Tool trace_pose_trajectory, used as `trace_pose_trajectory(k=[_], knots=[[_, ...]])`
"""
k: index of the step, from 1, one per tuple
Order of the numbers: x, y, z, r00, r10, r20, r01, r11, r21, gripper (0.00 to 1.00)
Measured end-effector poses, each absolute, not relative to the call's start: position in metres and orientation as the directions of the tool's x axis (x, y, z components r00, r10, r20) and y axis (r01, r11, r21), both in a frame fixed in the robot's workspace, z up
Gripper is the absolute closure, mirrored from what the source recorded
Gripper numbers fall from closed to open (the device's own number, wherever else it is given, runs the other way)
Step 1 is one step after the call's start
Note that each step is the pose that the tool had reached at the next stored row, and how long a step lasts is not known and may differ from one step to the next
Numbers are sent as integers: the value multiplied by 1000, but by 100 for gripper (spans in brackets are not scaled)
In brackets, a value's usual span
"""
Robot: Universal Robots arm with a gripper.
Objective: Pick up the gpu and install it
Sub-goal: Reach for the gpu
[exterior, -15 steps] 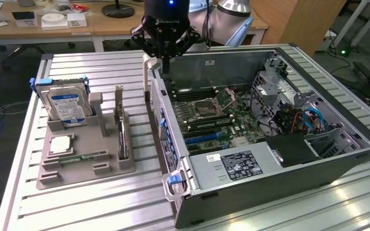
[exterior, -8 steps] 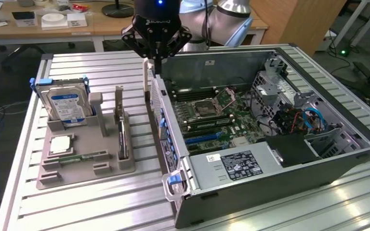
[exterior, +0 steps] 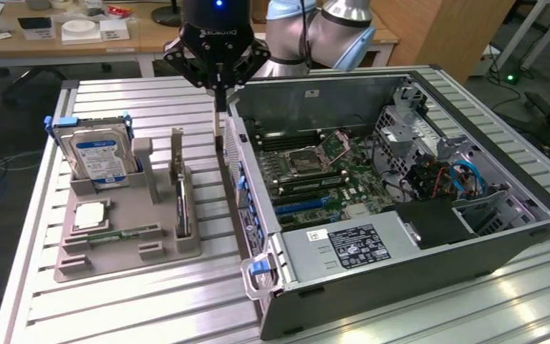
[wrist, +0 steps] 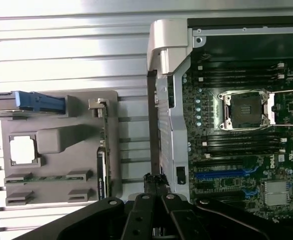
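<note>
Table: slatted metal, carries everything. Case is the biggest item. It lies on its side w/ the panel off, on the exterior view's right. Mobo is exposed, CPU socket bare, and a blue slot toward the near end looks free. Arm is at the far side, behind the case. Tray sits on the exterior view's left, just beside the case; can't tell if they touch.

On the tray:
- HDD stands upright at the far end in a blue caddy.
- gpu stands on edge in its slot along the tray side nearest the case, w/ what looks like the silver bracket rising at its far end.
- CPU lies flat.
- RAM stick lies flat next to it.

Gripper: fingers pressed together, pinching nothing, pointing straight down. It hangs over the gap btw tray and case, by the case's far corner. It's higher than the gpu, apart from it and off to the case side.

Step, my read: approach for the pick. Nothing is grasped, the gpu sits untouched in the tray, and install isn't begun.

What a grasp calls for, imo:
- Fingers spread first.
- Gripper across over the tray so the card's top edge lies btw the pads, pinching across the thin board, not along it.
- A straight descent, clear of the bracket and the tray post beside it.

The card is thin and held by its slot, so a crooked pinch could jam or tip it.
</note>
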State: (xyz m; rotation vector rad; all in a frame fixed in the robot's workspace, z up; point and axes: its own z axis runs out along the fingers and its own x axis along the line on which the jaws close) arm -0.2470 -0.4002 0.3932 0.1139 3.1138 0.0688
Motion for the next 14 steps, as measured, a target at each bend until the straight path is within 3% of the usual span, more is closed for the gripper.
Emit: trace_pose_trajectory(k=[14], knots=[[-280,-400,393,-997,74,-23,73,996,45,90]])
